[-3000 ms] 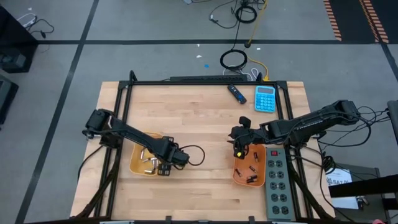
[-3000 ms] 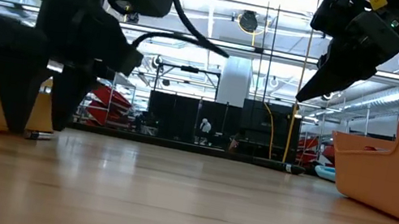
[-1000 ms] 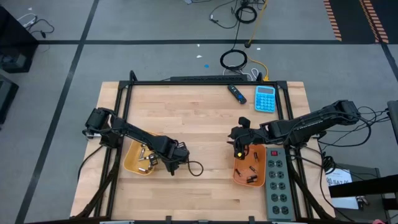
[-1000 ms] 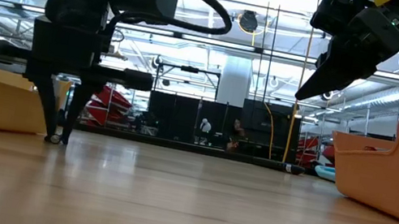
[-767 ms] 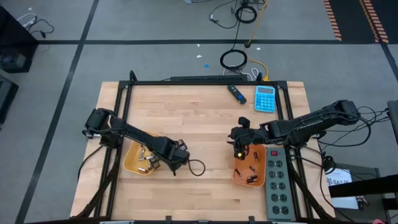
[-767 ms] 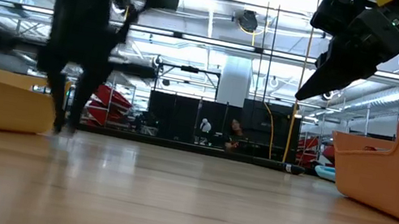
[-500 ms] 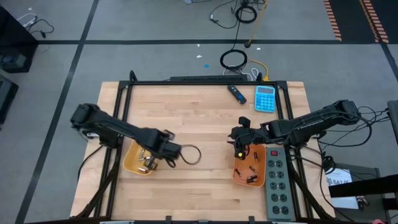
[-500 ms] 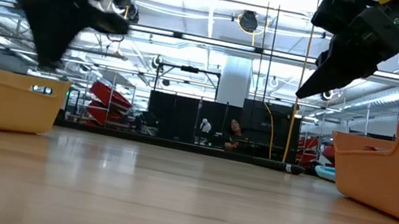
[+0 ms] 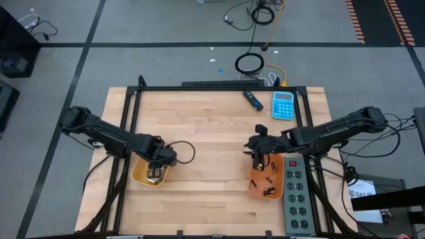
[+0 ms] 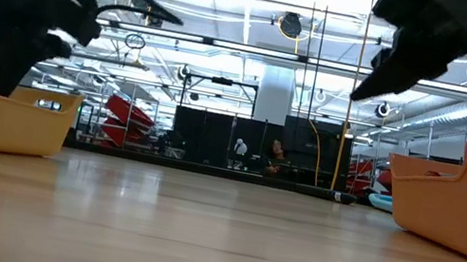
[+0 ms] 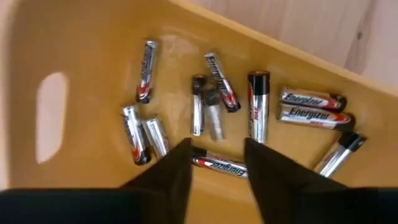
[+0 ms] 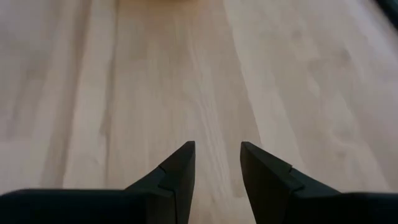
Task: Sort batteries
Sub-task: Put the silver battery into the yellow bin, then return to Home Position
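Several silvery batteries (image 11: 211,112) lie in the left orange tray (image 9: 141,174). My left gripper (image 11: 217,146) hangs over that tray (image 9: 158,169), fingers pointing down, open, with nothing between them. One battery (image 11: 221,165) lies on the tray floor below the gap. The right orange tray (image 9: 255,189) holds a few small dark batteries (image 9: 269,186). My right gripper (image 9: 257,159) hovers at that tray's far left corner, open and empty (image 12: 217,149), over bare wood.
A blue calculator (image 9: 283,105) and a dark remote control (image 9: 252,99) lie at the far right of the table. A grey power strip (image 9: 295,199) runs beside the right tray. Bare wood lies between the two trays (image 10: 215,234).
My left gripper has risen from the table just right of the left tray and swung toward the table's left edge; it now hangs over the tray. My right gripper has risen a little.
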